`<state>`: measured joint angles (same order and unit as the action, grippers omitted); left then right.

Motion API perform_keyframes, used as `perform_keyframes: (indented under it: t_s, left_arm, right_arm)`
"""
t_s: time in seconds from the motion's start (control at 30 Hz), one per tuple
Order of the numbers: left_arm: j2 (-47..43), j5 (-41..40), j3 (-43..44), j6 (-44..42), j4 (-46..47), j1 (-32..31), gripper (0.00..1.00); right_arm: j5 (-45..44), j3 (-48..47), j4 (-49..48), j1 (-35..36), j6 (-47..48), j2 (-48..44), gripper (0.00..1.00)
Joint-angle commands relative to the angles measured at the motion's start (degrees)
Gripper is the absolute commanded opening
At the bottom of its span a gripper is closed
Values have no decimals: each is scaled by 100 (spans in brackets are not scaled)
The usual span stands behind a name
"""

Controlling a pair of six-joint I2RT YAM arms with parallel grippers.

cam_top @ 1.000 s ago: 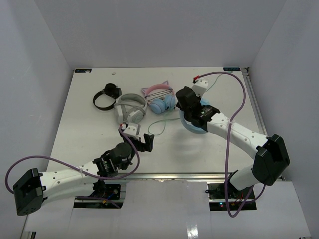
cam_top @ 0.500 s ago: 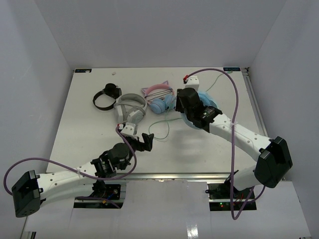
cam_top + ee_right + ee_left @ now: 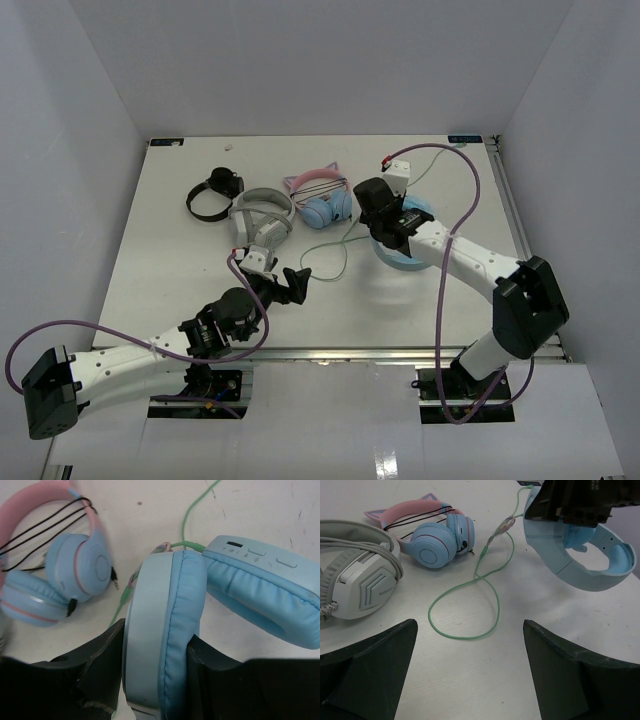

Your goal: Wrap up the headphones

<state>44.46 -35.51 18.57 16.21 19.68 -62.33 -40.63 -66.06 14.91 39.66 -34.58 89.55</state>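
Note:
The light-blue headphones (image 3: 402, 256) are held at the table's back right, with one padded cup (image 3: 165, 630) pinched between the black fingers of my right gripper (image 3: 157, 640), which is shut on it. The other cup (image 3: 260, 600) and the headband (image 3: 580, 575) hang beside it, low over the table. The pale-green cable (image 3: 462, 638) trails left from the headphones and lies in a loose loop (image 3: 322, 247) on the table. My left gripper (image 3: 297, 283) is open just short of that loop, with nothing between its fingers (image 3: 375, 650).
A pink cat-ear pair with blue cups (image 3: 322, 195) lies just left of my right gripper. A grey-white pair (image 3: 262, 220) and a black pair (image 3: 212, 195) lie further left. A metal rail (image 3: 512, 210) runs along the table's right edge.
My right arm has folded in and turned its wrist, swinging the held headphones slightly. The cable loop has spread a little to the right. My left gripper has barely moved and stays open.

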Motion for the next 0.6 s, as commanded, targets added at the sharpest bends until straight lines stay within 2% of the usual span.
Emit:
perform_keyframes:
  t_s: [0.0, 0.27, 0.4, 0.5, 0.57]
  left_arm:
    - [-84, 17, 59, 113, -15, 1, 98]
    - [-236, 138, 36, 158, -55, 1, 98]
    - [-191, 167, 68, 146, -79, 1, 98]
    - [-178, 162, 94, 146, -107, 1, 98]
    - [-198, 176, 88, 146, -114, 1, 98]
  right_arm:
    - [-559, -418, -208, -552, -1013, 524, 8]
    - [-460, -757, -199, -1181, -1678, 1325, 8]
    - [-207, -1061, -199, -1365, -1681, 1718, 8]
    - [-28, -1366, -199, -1400, -1299, 2068, 15]
    - [53, -1584, -199, -1406, -1042, 2217, 25]
